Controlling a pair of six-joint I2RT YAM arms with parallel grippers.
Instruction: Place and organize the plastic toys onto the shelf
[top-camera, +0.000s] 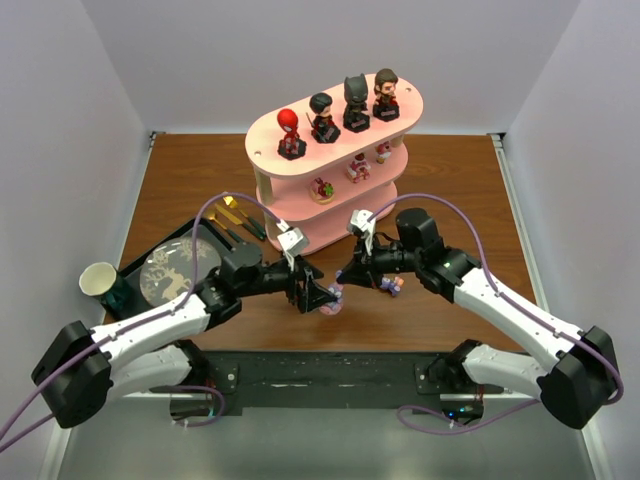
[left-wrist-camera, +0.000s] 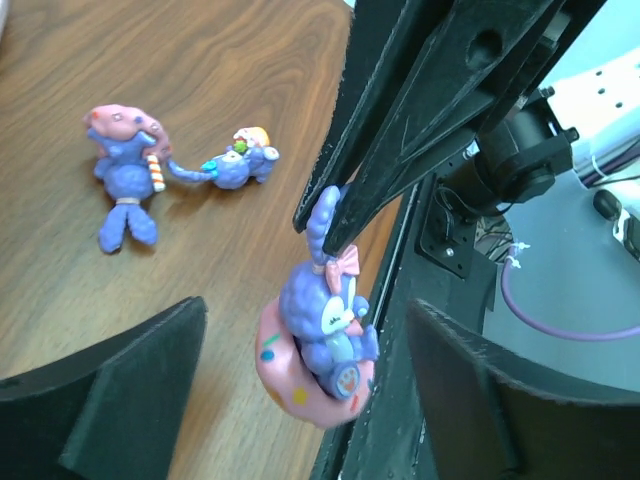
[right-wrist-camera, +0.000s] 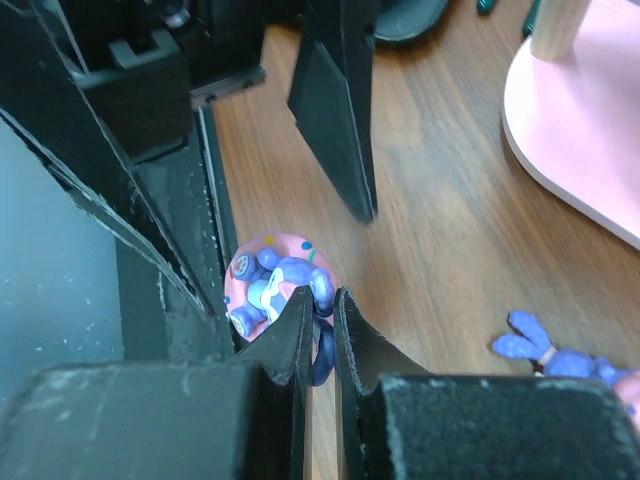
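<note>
While your right tool (right-wrist-camera: 320, 296) is pinching the purple rabbit (left-wrist-camera: 318, 340) by the thin upright piece at its top, jaws pressed together on it, your left tool (top-camera: 311, 292) is standing wide apart. It has one finger on either side of the same toy and is touching nothing. To my eye this is looking like a pass between arms, or a steadying hand, but I am judging that, not seeing it.

The rabbit is sitting in a pink ring, well above the worktop (top-camera: 200, 170) and in front of the shelf. The ring is hanging clear of the wood. A grip on so slim a part is probably leaving the ring free to swing, so you are likely wanting the left fingers closing on the ring before the right lets go.

The shelf (top-camera: 270, 143) is standing just beyond the tools. Four big-headed figures (top-camera: 290, 130) are lining its top board and three small toys (top-camera: 357, 168) are sitting on the middle board, which seems to be offering room. Two more rabbits are lying on the worktop nearby, a pink-topped one (left-wrist-camera: 125, 175) and a smaller one (left-wrist-camera: 240, 165), close against each other and waiting their turn.
</note>
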